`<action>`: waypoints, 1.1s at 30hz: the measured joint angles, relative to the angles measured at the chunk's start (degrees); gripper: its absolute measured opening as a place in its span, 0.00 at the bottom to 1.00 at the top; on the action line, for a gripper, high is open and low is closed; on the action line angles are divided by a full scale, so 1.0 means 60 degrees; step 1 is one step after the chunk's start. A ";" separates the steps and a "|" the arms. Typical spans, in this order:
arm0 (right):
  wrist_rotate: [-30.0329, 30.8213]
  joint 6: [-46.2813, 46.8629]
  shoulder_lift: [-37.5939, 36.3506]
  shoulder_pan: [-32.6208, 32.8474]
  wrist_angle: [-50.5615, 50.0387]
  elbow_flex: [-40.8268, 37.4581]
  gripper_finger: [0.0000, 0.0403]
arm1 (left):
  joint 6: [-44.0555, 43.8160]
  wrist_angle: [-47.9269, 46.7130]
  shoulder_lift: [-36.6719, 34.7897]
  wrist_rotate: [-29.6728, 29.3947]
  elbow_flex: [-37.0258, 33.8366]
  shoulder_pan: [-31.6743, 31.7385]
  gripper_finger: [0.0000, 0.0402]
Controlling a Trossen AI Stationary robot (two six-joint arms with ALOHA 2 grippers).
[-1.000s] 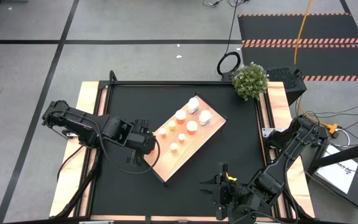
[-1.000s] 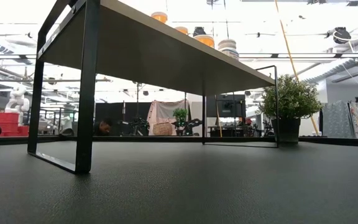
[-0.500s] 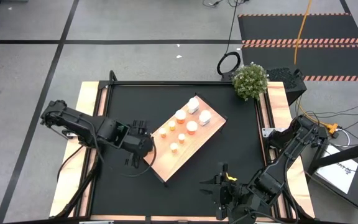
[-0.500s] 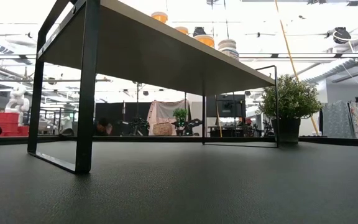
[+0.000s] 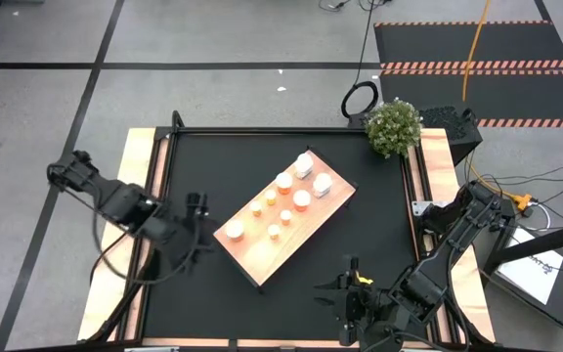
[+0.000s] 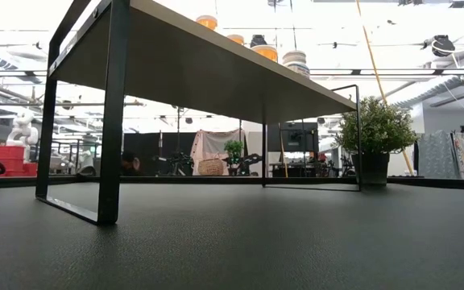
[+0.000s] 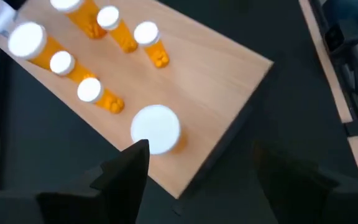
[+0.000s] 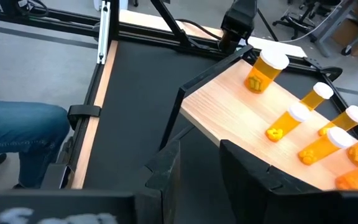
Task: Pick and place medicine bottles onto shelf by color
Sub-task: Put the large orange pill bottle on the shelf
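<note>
The pale wood shelf (image 5: pixel 291 244) stands aslant in the middle of the black mat on thin dark legs (image 6: pixel 111 121). Several medicine bottles stand on it: white ones (image 5: pixel 304 164) toward its far end, orange white-capped ones (image 5: pixel 272 198) in the middle, and one wide-capped orange bottle (image 5: pixel 231 231) (image 7: pixel 156 129) near its left end. My left gripper (image 5: pixel 195 223) (image 7: pixel 201 165) is open, just left of the shelf, its fingers apart from that bottle. My right gripper (image 5: pixel 352 286) (image 8: pixel 201 165) waits at the near edge, open, with nothing between its fingers.
A potted plant (image 5: pixel 394 127) sits at the table's far right corner. Wooden rails (image 5: pixel 140 176) run along the table's left and right sides. A person's leg in blue jeans (image 8: pixel 17 130) shows beside the table. Bare mat lies left of and in front of the shelf.
My left gripper has drawn back from over the shelf's left end toward the table's left edge. The wide-capped orange bottle now shows standing on the shelf where the gripper had been. The right arm has kept still.
</note>
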 joint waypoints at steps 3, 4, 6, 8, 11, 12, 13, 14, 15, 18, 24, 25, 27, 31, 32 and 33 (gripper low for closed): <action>0.0000 0.0161 0.0000 0.0000 0.0000 0.0000 0.26 | -0.0375 0.0003 -0.0197 -0.0610 0.0000 -0.0702 0.70; 0.0000 0.0216 0.0000 0.0000 0.0002 -0.0001 0.26 | -0.0443 0.0034 -0.0246 -0.0838 0.0000 -0.0935 0.70; 0.0000 0.0306 0.0000 0.0000 0.0000 -0.0001 0.26 | -0.0606 0.0033 -0.0277 -0.1246 0.0000 -0.1430 0.70; 0.0012 0.0315 0.0000 -0.0004 0.0004 -0.0002 0.26 | -0.0718 0.0033 -0.0255 -0.1650 -0.0002 -0.1886 0.70; 0.0040 0.0433 0.0000 -0.0004 0.0011 -0.0002 0.26 | -0.0829 0.0028 -0.0262 -0.2270 -0.0002 -0.2513 0.70; 0.0037 0.0501 0.0000 -0.0008 0.0011 0.0000 0.26 | -0.0878 0.0039 -0.0263 -0.2469 -0.0018 -0.2687 0.70; 0.0040 0.0554 0.0000 -0.0015 0.0011 -0.0004 0.26 | -0.0913 0.0061 -0.0266 -0.2630 -0.0070 -0.2834 0.70; 0.0040 0.0594 0.0000 -0.0018 0.0015 -0.0004 0.26 | -0.0962 0.0044 -0.0262 -0.2778 -0.0138 -0.2978 0.70; 0.0040 0.0643 0.0000 -0.0018 0.0025 -0.0004 0.26 | -0.1019 0.0044 -0.0262 -0.2939 -0.0228 -0.3127 0.70; 0.0035 0.0999 0.0000 -0.0018 0.0017 -0.0004 0.26 | -0.1307 0.0160 -0.0344 -0.3578 -0.0712 -0.3556 0.70; -0.0910 0.1853 0.0000 -0.0018 0.0489 -0.0004 0.26 | -0.1232 0.1439 -0.0901 -0.4030 -0.2352 -0.3774 0.70; -0.1170 0.1957 -0.0005 -0.0018 0.0511 -0.0004 0.26 | -0.1106 0.1661 -0.1046 -0.4050 -0.2626 -0.3760 0.70; -0.1625 0.2378 -0.0007 -0.0018 0.0332 -0.0004 0.26 | -0.0940 0.2048 -0.1348 -0.4043 -0.3127 -0.3707 0.70; -0.2379 0.3527 -0.0017 -0.0025 -0.0396 -0.0004 0.26 | -0.0975 0.2730 -0.2016 -0.4052 -0.3904 -0.3611 0.70; -0.2549 0.3911 -0.0018 -0.0025 -0.0696 -0.0004 0.27 | -0.0987 0.2906 -0.2177 -0.4061 -0.4080 -0.3610 0.70; -0.2699 0.4288 -0.0017 -0.0025 -0.1023 -0.0004 0.27 | -0.0989 0.3098 -0.2328 -0.4058 -0.4257 -0.3614 0.70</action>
